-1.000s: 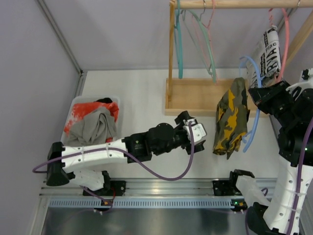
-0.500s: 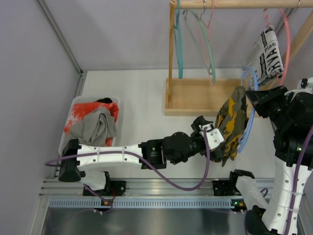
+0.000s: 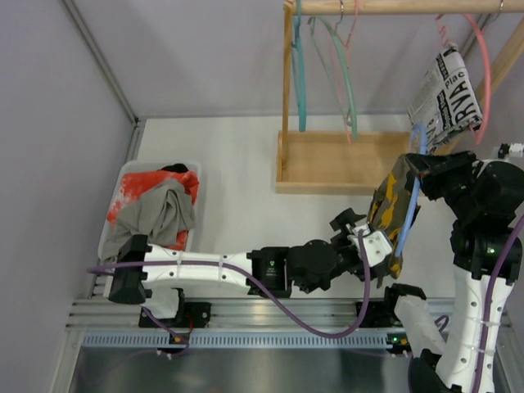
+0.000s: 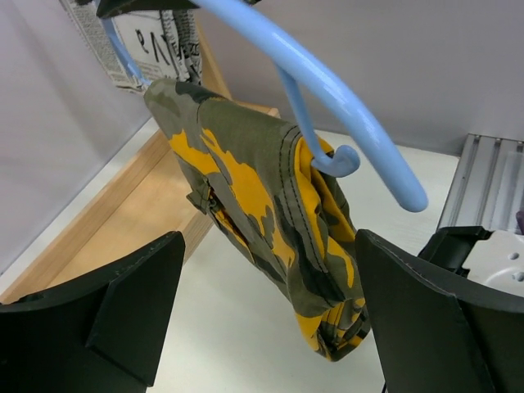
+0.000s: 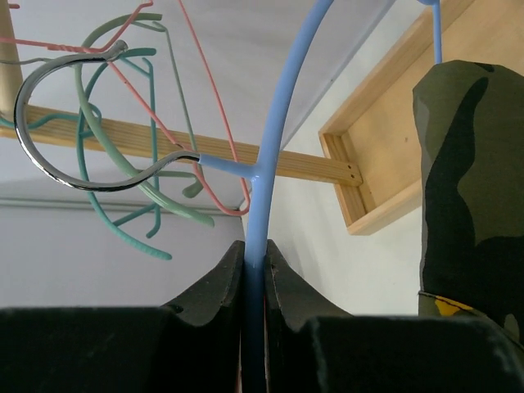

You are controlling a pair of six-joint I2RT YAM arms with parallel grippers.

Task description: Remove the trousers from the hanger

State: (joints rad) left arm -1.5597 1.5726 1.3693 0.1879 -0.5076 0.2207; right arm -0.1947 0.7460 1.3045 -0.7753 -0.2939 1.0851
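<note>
Both arms busy: left end effector (image 4: 270, 307) just swung to 3 o'clock, spread wide at camo trousers (image 4: 246, 188); right end effector (image 5: 254, 270) pinches blue hanger (image 5: 260, 205). Pull-off next?

White table (image 3: 237, 164) w/ bin, rack base, mounting rail

Far L: white plastic bin (image 3: 139, 164) sits on the tabletop near the side wall; inside, grey trousers (image 3: 160, 214) heaped over a red-orange & white garment (image 3: 143, 184). Ctr-R at the back: shallow wooden tray (image 3: 327, 160), the base of the clothes rack, flat on the table w/ an upright post at its L corner. Near edge: aluminium rail (image 3: 270, 309) runs L–R, carrying both arm bases. Bin & tray well apart, bare white surface between them.
</note>
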